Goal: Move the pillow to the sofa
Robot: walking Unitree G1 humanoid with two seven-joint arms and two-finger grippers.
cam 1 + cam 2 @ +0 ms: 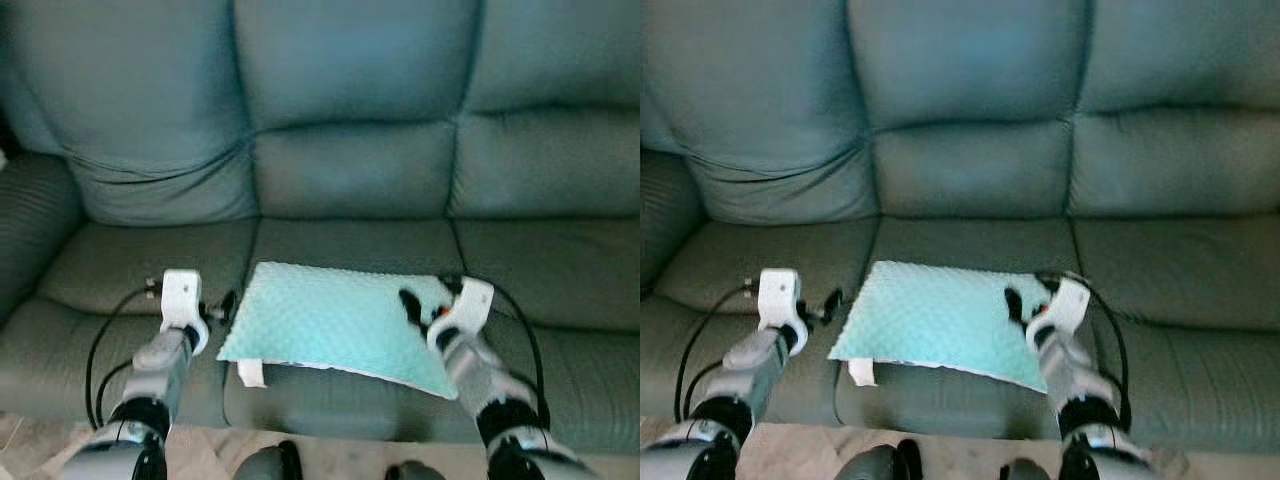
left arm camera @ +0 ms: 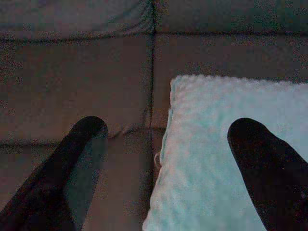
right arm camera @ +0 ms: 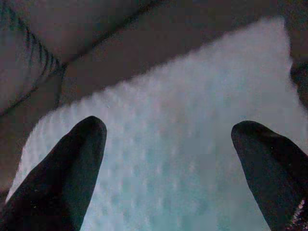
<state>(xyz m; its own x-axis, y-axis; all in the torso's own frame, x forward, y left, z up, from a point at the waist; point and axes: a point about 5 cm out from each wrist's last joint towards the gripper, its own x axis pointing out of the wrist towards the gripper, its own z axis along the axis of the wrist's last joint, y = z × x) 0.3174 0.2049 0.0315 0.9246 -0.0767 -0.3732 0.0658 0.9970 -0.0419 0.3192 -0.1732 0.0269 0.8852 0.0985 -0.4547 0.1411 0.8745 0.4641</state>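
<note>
Pillow lies flat on the sofa seat. Left gripper straddles its edge, fingers spread; right gripper hovers above it, fingers apart.

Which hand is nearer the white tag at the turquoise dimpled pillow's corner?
Left. The left hand sits open at the turquoise dimpled pillow's left edge, just above the white tag. The right hand is open over the pillow's far right side.

Teal sofa, dimpled mint pillow flat on middle seat
</note>
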